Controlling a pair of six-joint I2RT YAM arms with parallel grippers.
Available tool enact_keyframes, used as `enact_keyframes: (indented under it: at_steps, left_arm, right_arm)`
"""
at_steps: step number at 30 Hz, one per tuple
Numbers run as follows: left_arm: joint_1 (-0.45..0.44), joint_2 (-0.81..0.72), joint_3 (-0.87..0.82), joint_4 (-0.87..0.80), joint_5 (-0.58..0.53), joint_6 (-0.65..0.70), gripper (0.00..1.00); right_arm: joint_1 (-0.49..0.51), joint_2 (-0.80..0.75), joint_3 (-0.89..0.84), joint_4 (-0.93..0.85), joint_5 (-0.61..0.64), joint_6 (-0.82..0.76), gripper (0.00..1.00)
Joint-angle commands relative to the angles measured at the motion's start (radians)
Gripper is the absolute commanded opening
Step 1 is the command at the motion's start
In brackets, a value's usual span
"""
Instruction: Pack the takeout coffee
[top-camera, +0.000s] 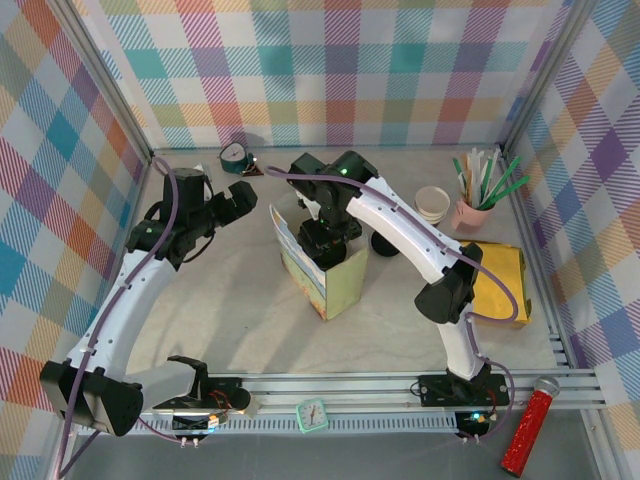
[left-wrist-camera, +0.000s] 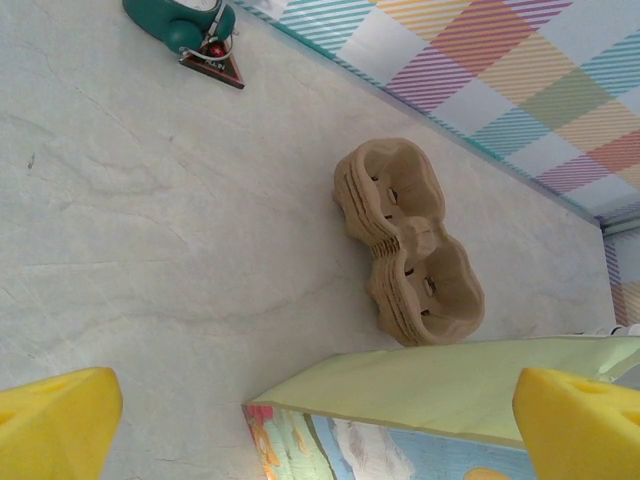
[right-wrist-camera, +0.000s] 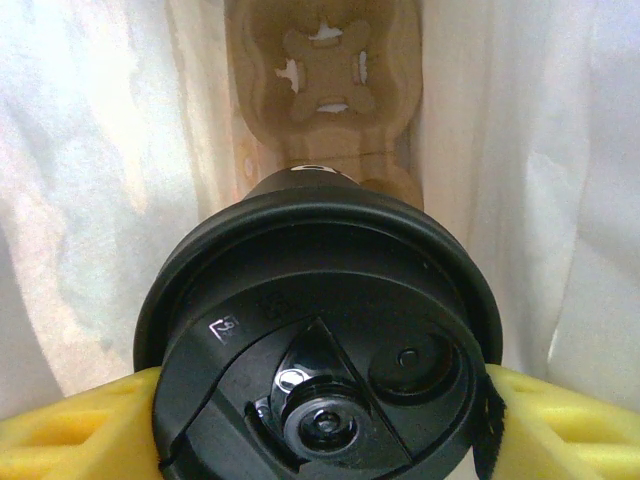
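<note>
While we are gripping the takeout coffee at its black lid with the right tool inside the paper bag, over a cardboard carrier, our left tool is hovering wide open, empty.

- takeout coffee: right wrist view looks straight down on it. Round black plastic lid with a raised rim, a triangular moulded section and a small sip hole (cup body hidden under the lid).
- pose: upright, lid on and facing up.
- held: lid's left and right edges pinched between the yellow foam pads of the right tool.
- place: inside the paper bag, white inner walls on both sides.
- below it: a brown moulded cup carrier at the bag's bottom; whether they touch, can't tell.
</note>
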Motion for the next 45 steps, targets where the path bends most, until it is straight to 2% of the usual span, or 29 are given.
enact_keyframes:
  at_steps: [1, 33, 45]
  left_arm:
    - [0.008, -0.024, 0.016, -0.006, 0.001, 0.011, 1.0]
    - [0.008, -0.039, 0.004, -0.006, 0.023, -0.006, 1.0]
    - [0.008, -0.043, 0.007, -0.003, 0.025, -0.005, 1.0]
  right_arm:
    - [-0.006, 0.015, -0.017, -0.172, -0.021, 0.003, 0.7]
    - [-0.008, 0.009, -0.044, -0.164, -0.048, -0.007, 0.7]
    - [-0.015, -0.01, -0.103, -0.146, -0.047, -0.006, 0.7]
